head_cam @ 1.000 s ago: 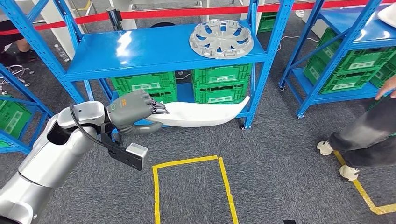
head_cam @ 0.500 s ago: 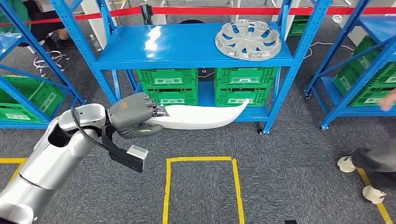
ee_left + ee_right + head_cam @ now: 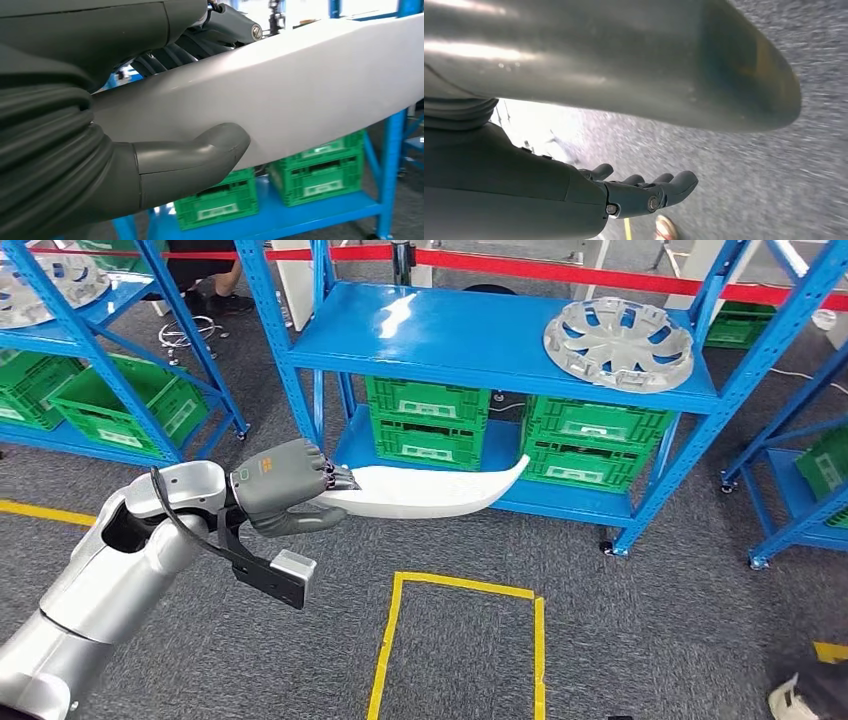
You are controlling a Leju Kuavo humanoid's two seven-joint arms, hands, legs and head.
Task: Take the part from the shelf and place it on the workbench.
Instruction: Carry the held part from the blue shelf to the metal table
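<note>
Grey carpet (image 3: pixel 640 630) with yellow tape outline (image 3: pixel 465 640), blue shelving (image 3: pixel 480 340) behind. White curved part (image 3: pixel 430 492) is gripped at one end by the left hand (image 3: pixel 285 487), thumb under, held level in front of the green crates (image 3: pixel 430 423). Right hand (image 3: pixel 634 192) is seen empty, fingers apart, above the floor.

floor (image 3: pixel 650 620): grey carpet | blue racks (image 3: pixel 480 335) | possibly red barrier (image 3: pixel 560 270)

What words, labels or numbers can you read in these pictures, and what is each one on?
None can be read.
White labels on the green crates: too small and blurred.
Small orange mark on the back of the left robot hand: too small to read.
</note>
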